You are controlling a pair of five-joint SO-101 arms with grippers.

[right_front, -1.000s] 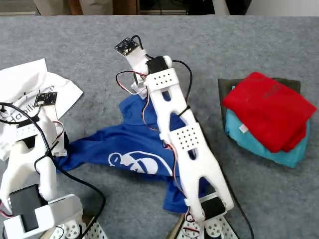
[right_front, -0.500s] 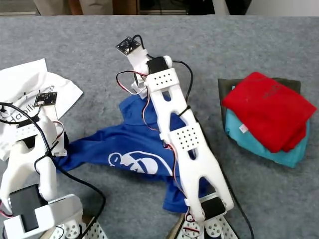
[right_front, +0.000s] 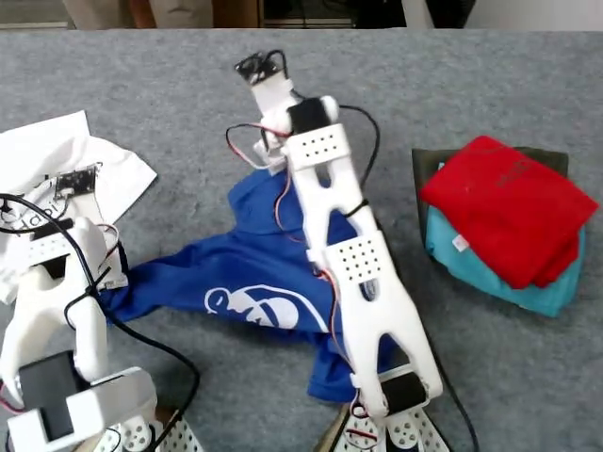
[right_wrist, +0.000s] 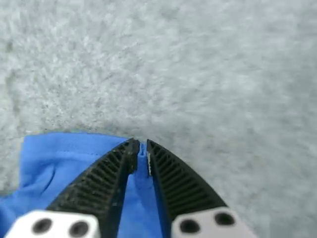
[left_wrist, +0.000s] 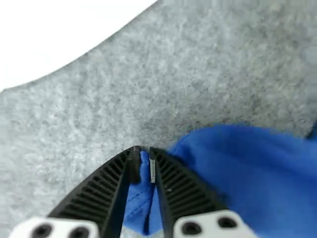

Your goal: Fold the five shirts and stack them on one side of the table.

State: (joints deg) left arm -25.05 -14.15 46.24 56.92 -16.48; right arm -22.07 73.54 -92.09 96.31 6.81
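A blue shirt [right_front: 247,282] with a white print lies crumpled in the middle of the grey table. My left gripper [left_wrist: 142,157] is shut on one end of the blue shirt [left_wrist: 233,168], at the table's left beside a white shirt [right_front: 57,169]. My right gripper [right_wrist: 139,151] is shut on the far edge of the blue shirt [right_wrist: 64,158], and its long white arm [right_front: 344,254] lies across the cloth. At the right, a folded red shirt [right_front: 509,207] rests on a folded teal shirt [right_front: 546,292], with a dark one [right_front: 424,165] beneath.
The white shirt [left_wrist: 54,29] lies loose at the far left edge of the table. Grey table surface [right_front: 452,85] stretches open at the back and at the front right. Cables trail off both arms over the cloth.
The right arm has stretched toward the back of the table, and its gripper has shut on the blue shirt's far edge. The left gripper has stayed in place, holding its end of the shirt.
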